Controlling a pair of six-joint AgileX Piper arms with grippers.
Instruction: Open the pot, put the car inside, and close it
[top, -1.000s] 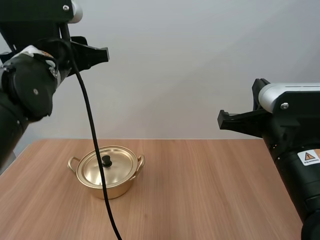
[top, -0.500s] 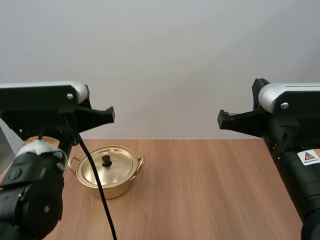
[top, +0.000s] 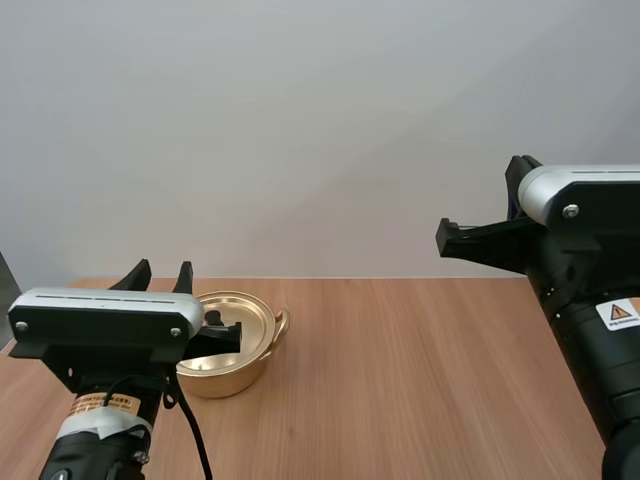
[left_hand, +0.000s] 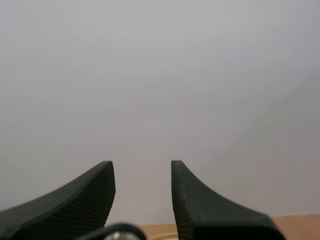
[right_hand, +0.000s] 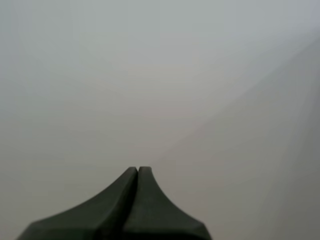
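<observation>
Just beyond the left arm (top: 100, 325), the golden pot (top: 262, 345) is sitting on the left side of the wooden table (top: 420, 350), its lid (top: 250, 312) covering it and hiding the inside. The left gripper (left_hand: 142, 167) is hanging with fingers spread apart; the right gripper (right_hand: 138, 171) is pressing its fingers together on nothing.

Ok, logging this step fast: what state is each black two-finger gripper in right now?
Left black two-finger gripper: open, empty, near the round gold metal pot.
Right black two-finger gripper: shut on nothing.
</observation>
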